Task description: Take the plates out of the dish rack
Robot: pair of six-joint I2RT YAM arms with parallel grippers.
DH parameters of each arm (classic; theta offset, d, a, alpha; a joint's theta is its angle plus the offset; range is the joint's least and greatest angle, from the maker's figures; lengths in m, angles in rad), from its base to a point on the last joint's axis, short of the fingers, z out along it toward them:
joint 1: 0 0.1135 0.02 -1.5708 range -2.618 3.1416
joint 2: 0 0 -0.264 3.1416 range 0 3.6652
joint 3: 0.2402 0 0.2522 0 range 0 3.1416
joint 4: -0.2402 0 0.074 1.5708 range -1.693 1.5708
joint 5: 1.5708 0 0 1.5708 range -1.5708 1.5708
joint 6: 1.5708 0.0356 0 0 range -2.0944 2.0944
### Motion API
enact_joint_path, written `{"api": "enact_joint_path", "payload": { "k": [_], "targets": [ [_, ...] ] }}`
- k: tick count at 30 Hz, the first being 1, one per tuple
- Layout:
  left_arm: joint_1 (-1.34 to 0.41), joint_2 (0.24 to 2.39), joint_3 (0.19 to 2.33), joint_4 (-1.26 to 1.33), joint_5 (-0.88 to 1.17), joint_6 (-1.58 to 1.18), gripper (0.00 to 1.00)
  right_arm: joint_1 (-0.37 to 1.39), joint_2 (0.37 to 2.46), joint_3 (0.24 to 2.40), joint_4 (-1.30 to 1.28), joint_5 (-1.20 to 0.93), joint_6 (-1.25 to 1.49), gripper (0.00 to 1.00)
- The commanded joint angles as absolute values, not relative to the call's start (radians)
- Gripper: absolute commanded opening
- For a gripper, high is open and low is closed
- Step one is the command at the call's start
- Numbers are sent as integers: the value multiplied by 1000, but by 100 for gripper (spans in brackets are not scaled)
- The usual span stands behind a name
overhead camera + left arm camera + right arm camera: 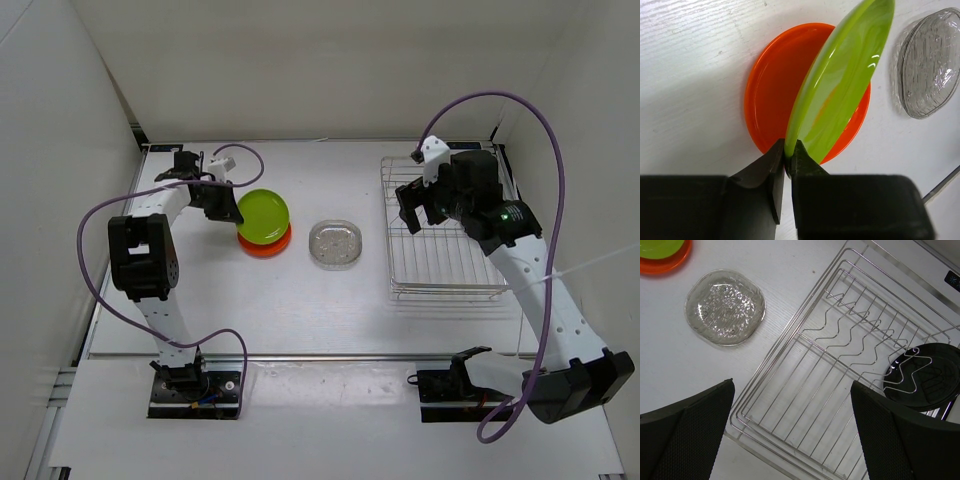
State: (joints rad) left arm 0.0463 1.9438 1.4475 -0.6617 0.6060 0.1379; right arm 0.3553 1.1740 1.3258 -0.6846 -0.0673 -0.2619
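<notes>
Left gripper (786, 155) pinches the green plate (840, 85) by its rim, tilted over the orange plate (772, 85), so it may slide off on release, while right gripper (792, 385), spread wide above the rack (448, 268), could snag the black plate (930, 375) on wires.

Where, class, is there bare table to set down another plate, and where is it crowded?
The table is bare between the clear plate and the dish rack, and across the wide near strip in front of the plates. It is crowded at the left, where the left gripper holds the lime green plate tilted over the orange plate.
</notes>
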Motion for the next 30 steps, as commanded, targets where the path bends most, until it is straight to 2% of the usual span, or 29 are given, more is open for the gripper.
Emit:
{"api": "enact_joint_path", "payload": {
  "k": [1, 6, 13, 16, 19, 20, 22, 25, 30],
  "targets": [
    [44, 1894, 1428, -649, 655, 138, 22, 357, 1141, 1324, -649, -67, -262, 100],
    [34, 1885, 1408, -649, 644, 138, 23, 357, 1123, 1315, -649, -67, -262, 100],
    [14, 1855, 1379, -640, 597, 147, 38, 357, 1114, 1315, -649, -67, -262, 100],
    [14, 1833, 1379, -640, 586, 147, 47, 357, 1114, 1305, -649, -67, -262, 100],
    [14, 1806, 1379, -640, 577, 147, 64, 357, 1114, 1305, -649, -67, -253, 100],
    [14, 1805, 1379, -640, 568, 147, 73, 357, 1114, 1305, -649, -67, -253, 100],
    [14, 1781, 1390, -653, 555, 156, 80, 357, 1114, 1305, -649, -77, -253, 100],
    [14, 1753, 1390, -653, 546, 156, 84, 357, 1104, 1305, -649, -77, -253, 100],
    [14, 1743, 1381, -664, 546, 156, 85, 357, 1104, 1305, -640, -58, -253, 100]
  ]
}}
